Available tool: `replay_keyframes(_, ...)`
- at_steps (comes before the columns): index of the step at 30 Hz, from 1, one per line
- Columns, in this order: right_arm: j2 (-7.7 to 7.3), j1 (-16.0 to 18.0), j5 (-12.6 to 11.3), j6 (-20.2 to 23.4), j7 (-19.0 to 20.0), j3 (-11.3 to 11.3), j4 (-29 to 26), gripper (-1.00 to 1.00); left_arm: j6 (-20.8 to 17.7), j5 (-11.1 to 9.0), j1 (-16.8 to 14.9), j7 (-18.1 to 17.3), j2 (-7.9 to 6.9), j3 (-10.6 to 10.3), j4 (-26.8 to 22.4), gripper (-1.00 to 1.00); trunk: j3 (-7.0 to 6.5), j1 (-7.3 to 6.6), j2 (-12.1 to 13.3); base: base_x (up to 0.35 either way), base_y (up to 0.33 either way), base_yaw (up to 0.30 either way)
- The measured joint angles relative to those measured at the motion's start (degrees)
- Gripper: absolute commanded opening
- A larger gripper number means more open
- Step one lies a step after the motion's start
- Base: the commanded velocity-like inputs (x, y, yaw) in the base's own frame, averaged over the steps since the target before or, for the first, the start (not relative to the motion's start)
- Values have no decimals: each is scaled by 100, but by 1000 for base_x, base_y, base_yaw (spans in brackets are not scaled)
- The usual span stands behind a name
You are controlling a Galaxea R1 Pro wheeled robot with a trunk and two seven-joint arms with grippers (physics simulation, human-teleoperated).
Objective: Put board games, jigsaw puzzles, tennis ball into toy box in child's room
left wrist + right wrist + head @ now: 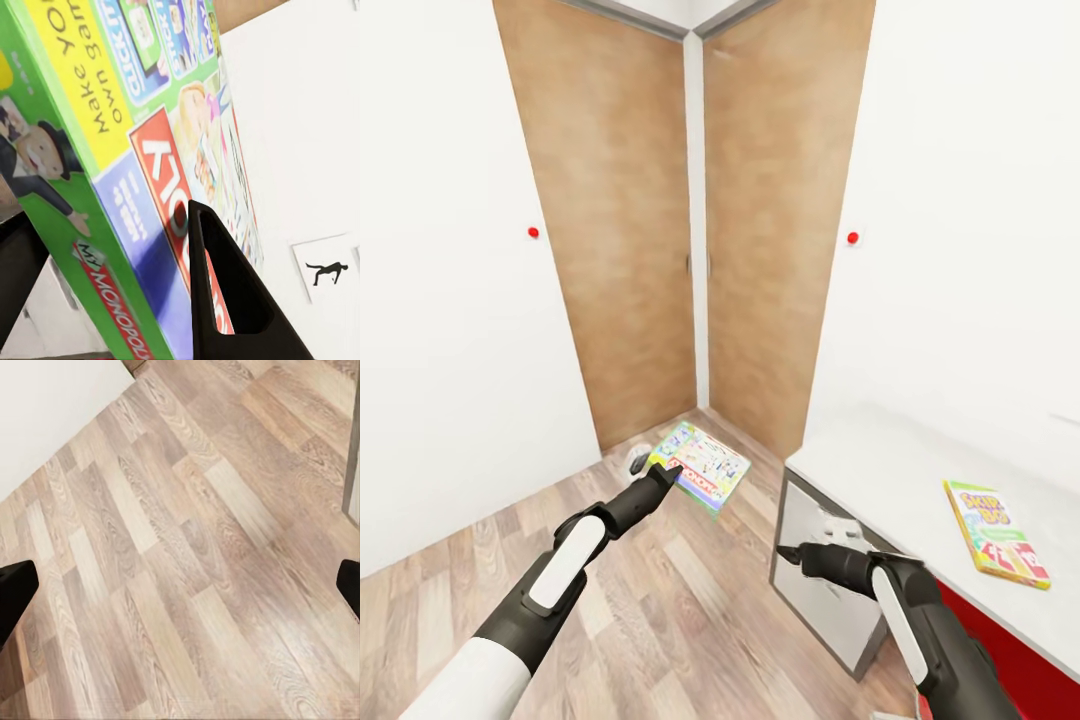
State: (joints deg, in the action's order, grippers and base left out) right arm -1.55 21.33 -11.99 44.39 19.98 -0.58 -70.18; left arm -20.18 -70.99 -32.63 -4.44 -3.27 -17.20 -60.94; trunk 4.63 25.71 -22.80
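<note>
My left gripper (pixel 665 474) is shut on a green Monopoly board game box (pixel 705 465), which it holds tilted above the wooden floor. The left wrist view shows the box (pixel 150 150) clamped between the two black fingers (pixel 225 300). A second board game, a yellow-green and red box (pixel 996 532), lies flat on the white bed (pixel 880 470) at the right. My right gripper (pixel 790 552) hangs open and empty beside the bed's near corner. In the right wrist view its fingertips (pixel 15 592) stand wide apart over bare floorboards. The table, toy box, puzzles and ball are out of view.
Two tall wooden doors (pixel 630 220) meet in the corner ahead, between white walls. A small white and grey part of my left gripper shows beside the held box. The bed's grey side panel (pixel 820 590) stands close to my right arm.
</note>
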Motion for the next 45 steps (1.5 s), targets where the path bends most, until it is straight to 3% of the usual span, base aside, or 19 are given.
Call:
replay_keyframes(4,-13,-67,-1,0,-1,-9,-165,100,3,-1,0,-3,3,-2,-17,-100,0,0,0,322,0,0)
replay_keyframes(8,-172,-346,-18,-1,7,-17,-738,100,2,-7,5,33,3,-13,-254,-100,-1,2,0,180,0,0)
replay_keyframes(17,-315,-644,-61,131,12,-33,-1542,100,-23,4,96,80,-10,-16,-585,-100,-1,3,1,64,0,0)
replay_keyframes(21,-354,-756,-75,504,12,-270,-1967,100,-31,5,137,91,-14,-15,-680,-100,-1,3,1,17,0,0)
replay_keyframes(28,-372,-794,-81,657,17,-506,-2134,100,-33,7,151,95,-12,-19,-716,-100,-1,3,1,6,0,-1)
replay_keyframes(32,-498,-801,-90,746,55,-617,-2199,100,-34,8,156,93,-11,-23,-730,-100,-1,3,1,1,0,-55)
replay_keyframes(36,-571,-804,-86,760,300,-667,-2211,100,-36,9,156,90,-10,-24,-731,-100,-1,3,1,0,0,-170)
replay_keyframes(45,-686,-807,-78,775,1093,-1029,-2216,100,-41,12,157,89,-6,-25,-732,-100,0,3,1,0,0,-248)
